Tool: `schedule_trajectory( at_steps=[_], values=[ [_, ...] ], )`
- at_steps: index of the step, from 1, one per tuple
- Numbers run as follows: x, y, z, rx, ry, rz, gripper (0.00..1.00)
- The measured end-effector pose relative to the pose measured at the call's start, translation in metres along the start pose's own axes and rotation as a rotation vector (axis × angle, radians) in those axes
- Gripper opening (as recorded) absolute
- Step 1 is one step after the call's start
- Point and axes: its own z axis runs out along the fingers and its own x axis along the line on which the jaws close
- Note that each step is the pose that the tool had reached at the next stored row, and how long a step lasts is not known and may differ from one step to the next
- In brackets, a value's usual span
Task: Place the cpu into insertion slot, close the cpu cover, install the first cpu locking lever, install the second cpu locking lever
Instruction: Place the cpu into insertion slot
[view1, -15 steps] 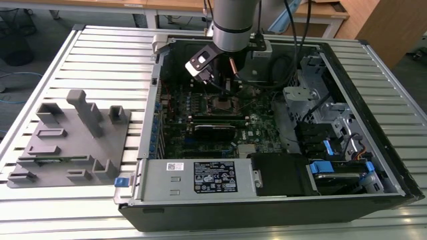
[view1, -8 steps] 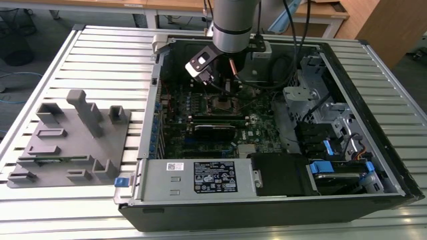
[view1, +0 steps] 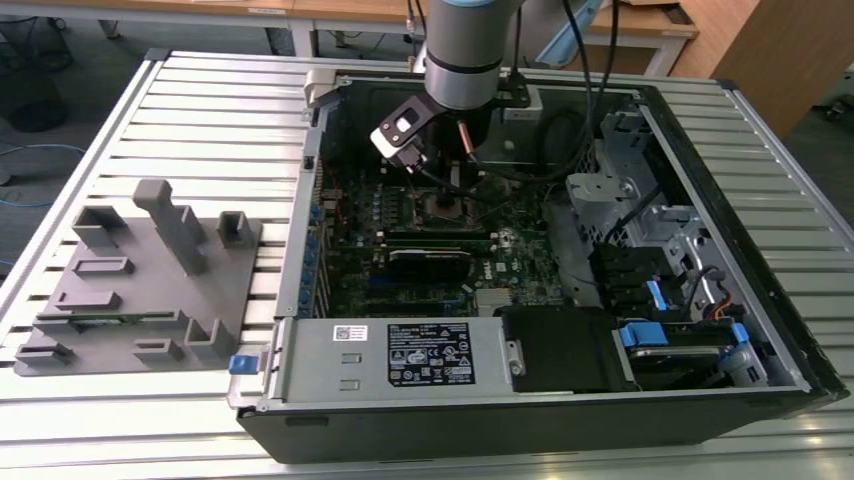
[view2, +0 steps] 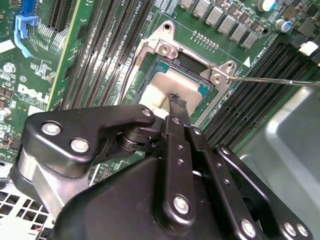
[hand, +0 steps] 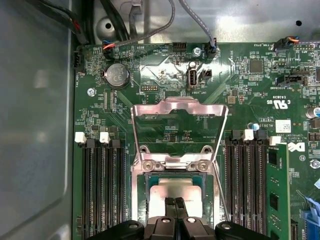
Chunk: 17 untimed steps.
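The cpu (hand: 172, 189), a flat square chip with a pale metal top, lies in the insertion slot (hand: 142, 197) on the green motherboard. It also shows in the second wrist view as the cpu (view2: 172, 82). The cpu cover (hand: 175, 102), a thin metal frame with a large window, stands open and tilted back from its hinge. My gripper (hand: 175, 202) hovers just over the cpu's near edge, fingers shut together with nothing seen between them. A thin wire locking lever (hand: 221, 192) runs unlatched beside the socket. In the exterior view my gripper (view1: 449, 190) reaches down into the computer case over the socket.
Black memory slots (hand: 102, 190) flank the socket on both sides. A green card (hand: 277, 195) stands upright nearby. The case's metal walls (view1: 310, 200), a drive cage (view1: 607, 195), cables and the power supply (view1: 387, 355) ring the board. A grey fixture (view1: 140, 280) sits outside on the slatted table.
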Motion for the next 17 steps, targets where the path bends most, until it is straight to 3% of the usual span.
schedule_trajectory(
  at_steps=[17],
  values=[
    [-0.0001,-0.0003,0.0048,0.0,-0.0001,0.0,0.11]
  ],
)
